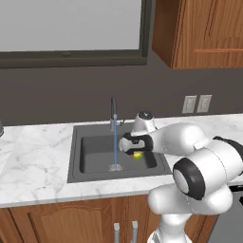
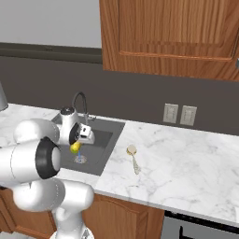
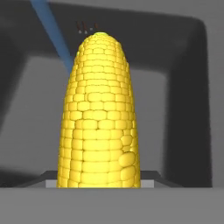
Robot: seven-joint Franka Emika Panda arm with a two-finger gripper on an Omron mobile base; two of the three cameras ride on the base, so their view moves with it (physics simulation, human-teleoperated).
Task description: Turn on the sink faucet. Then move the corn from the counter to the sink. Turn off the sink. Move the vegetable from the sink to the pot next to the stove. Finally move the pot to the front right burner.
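Observation:
The yellow corn [image 3: 101, 113] stands lengthwise in the hand view, its tip pointing up in the picture, against the dark sink basin [image 3: 183, 109]. My gripper [image 1: 135, 150] is shut on the corn [image 1: 137, 154] and holds it above the right half of the sink [image 1: 76, 156]. In the right base view the corn [image 2: 75, 148] hangs under the gripper [image 2: 77, 143] over the basin [image 2: 108, 137]. The faucet [image 1: 113, 111] is running: a blue stream of water [image 1: 115, 142] falls to the drain just left of the corn. My fingertips show on both sides of the cob.
A small brush with a pale head [image 2: 133, 156] lies on the marble counter [image 2: 186, 163] right of the sink. Wall outlets [image 2: 179, 114] sit behind it, wooden cabinets [image 2: 168, 32] hang above, and a stove edge [image 2: 200, 228] shows at the lower right.

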